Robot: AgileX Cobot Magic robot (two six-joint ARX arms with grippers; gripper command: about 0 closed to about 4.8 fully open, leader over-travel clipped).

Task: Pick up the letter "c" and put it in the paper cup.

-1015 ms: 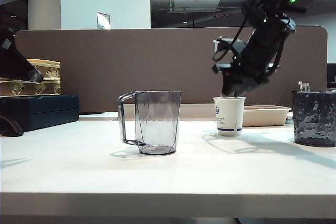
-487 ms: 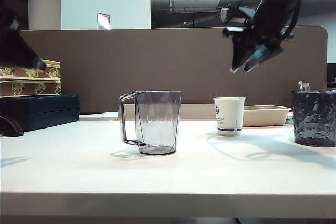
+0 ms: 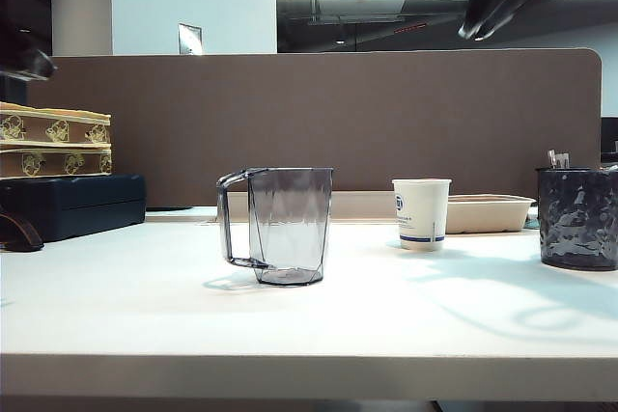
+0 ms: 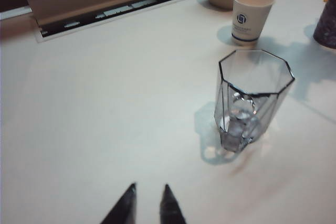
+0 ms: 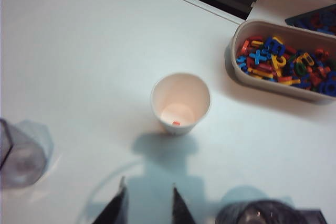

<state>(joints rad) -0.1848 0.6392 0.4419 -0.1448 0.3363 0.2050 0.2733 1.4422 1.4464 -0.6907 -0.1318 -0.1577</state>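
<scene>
**Operator:** Looking across the counter from the exterior camera, I see the paper cup standing upright right of centre, the clear pitcher well to its left, and the dark textured holder at the far right. A shallow tray sits just behind the cup. The right gripper hangs high above, near the upper edge, blurred; I cannot tell its gap from here. Only a dark piece of the left arm shows at the left edge.

**Observer:** And from the left wrist?

**Operator:** The left gripper hovers over bare counter, its fingers apart with a narrow gap and nothing between them. The pitcher stands well ahead, the cup beyond it.

**Observer:** Where is the letter?

**Operator:** From the right wrist, I look straight down into the cup: the letter "c" lies on its floor, a small red-orange speck. The right gripper hangs high above the counter, fingers apart and holding nothing. The tray of coloured letters lies beside the cup, apart from it.
</scene>
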